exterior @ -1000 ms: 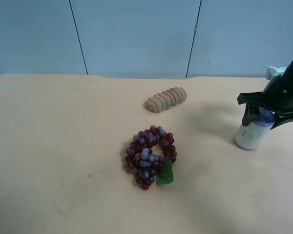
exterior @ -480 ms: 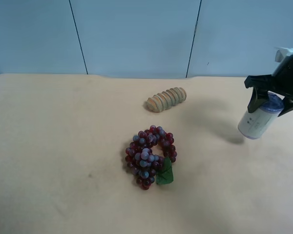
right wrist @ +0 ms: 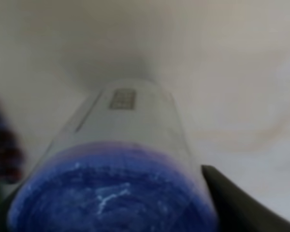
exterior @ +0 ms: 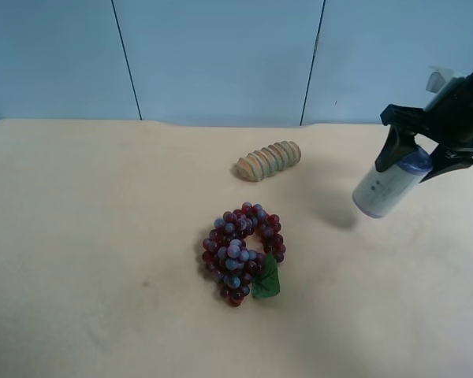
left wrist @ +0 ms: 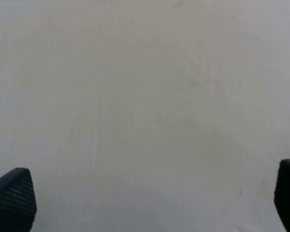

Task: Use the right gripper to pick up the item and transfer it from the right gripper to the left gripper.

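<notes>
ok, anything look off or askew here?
Only the can: it hangs tilted in the right gripper, clear of the table, gripped at its lid end. No spill or damage visible. The grape bunch and ribbed wooden piece lie apart.

Black right gripper (exterior: 404,161), two pointed fingers (exterior: 388,151), on a matte black arm (exterior: 471,106); small white block (exterior: 439,79) at wrist. Left gripper (left wrist: 150,198): black rounded fingertips (left wrist: 12,199), finely dotted grip texture.

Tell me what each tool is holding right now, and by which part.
The right tool grips the can at its blue-lidded top end. The left tool is open, holding nothing.
</notes>
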